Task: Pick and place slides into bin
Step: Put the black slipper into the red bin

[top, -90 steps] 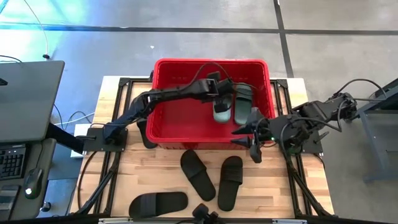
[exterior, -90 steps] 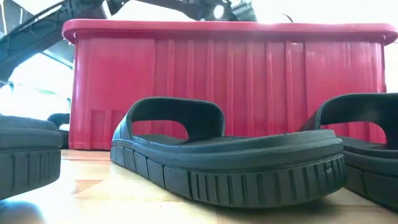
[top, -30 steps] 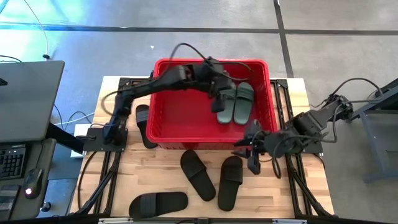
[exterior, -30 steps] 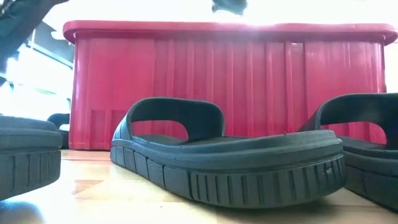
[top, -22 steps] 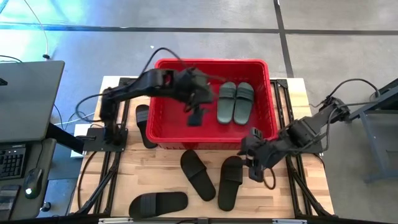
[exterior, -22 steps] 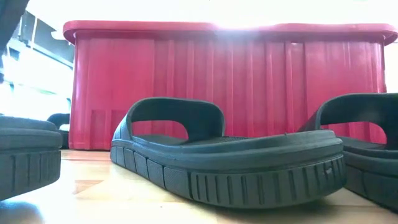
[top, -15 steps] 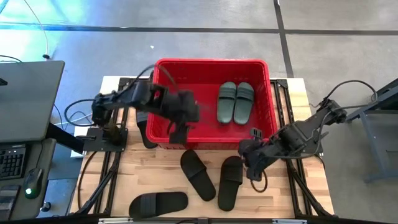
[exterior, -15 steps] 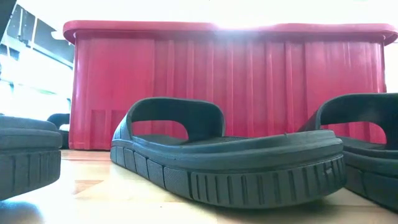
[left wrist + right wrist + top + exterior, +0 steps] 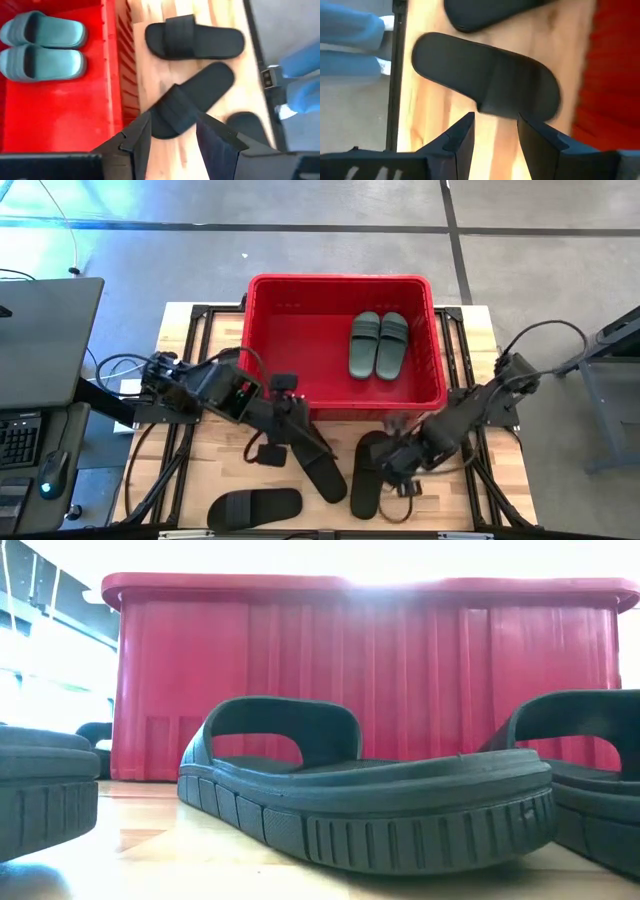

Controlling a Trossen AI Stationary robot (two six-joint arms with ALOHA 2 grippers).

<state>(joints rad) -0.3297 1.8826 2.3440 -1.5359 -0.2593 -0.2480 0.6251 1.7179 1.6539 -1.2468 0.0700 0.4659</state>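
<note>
The left gripper (image 9: 272, 452), fingers apart and empty, hovered over a black ribbed-strap slide sandal (image 9: 318, 461) beside the red plastic bin (image 9: 262, 385).

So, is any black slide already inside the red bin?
No, the bin holds only the two green slides; the black ones lie outside.

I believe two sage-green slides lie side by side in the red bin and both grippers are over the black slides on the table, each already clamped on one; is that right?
Not quite: neither grips anything. The wrist views show the left gripper and right gripper open above black slides, nothing between their fingers. The green slides do lie in the bin.
</note>
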